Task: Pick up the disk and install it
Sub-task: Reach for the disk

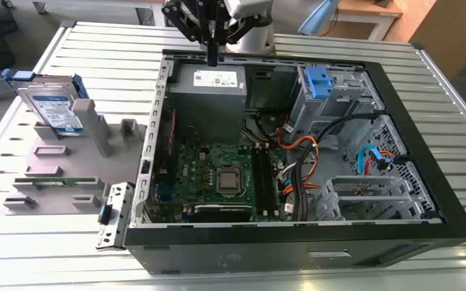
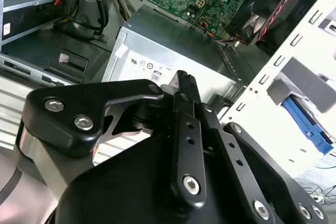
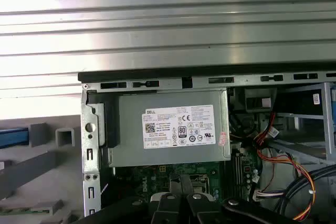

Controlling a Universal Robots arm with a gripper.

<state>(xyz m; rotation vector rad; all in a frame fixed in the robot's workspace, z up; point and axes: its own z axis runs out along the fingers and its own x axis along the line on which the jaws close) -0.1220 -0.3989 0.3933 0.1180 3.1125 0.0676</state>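
Note:
The disk [image 1: 57,111] stands upright in a slot of a grey fixture [image 1: 55,160] at the exterior view's left. It is silver with a white-and-blue label, and its blue carrier rail is on top. My gripper [image 1: 213,59] hangs over the far wall of the open computer case [image 1: 298,242], just above the grey power supply [image 1: 209,85], well apart from the disk. Its black fingers [image 2: 184,85] are pressed together with nothing between them. The first wrist view has the fingers [image 3: 181,184] over the motherboard edge, beside the power supply [image 3: 168,127].
A metal drive cage with a blue plastic bracket [image 1: 318,80] sits in the case's far right corner. Orange, black and blue cables [image 1: 314,148] run beside the green motherboard [image 1: 216,176]. The case lies on a slatted metal table [image 1: 95,48].

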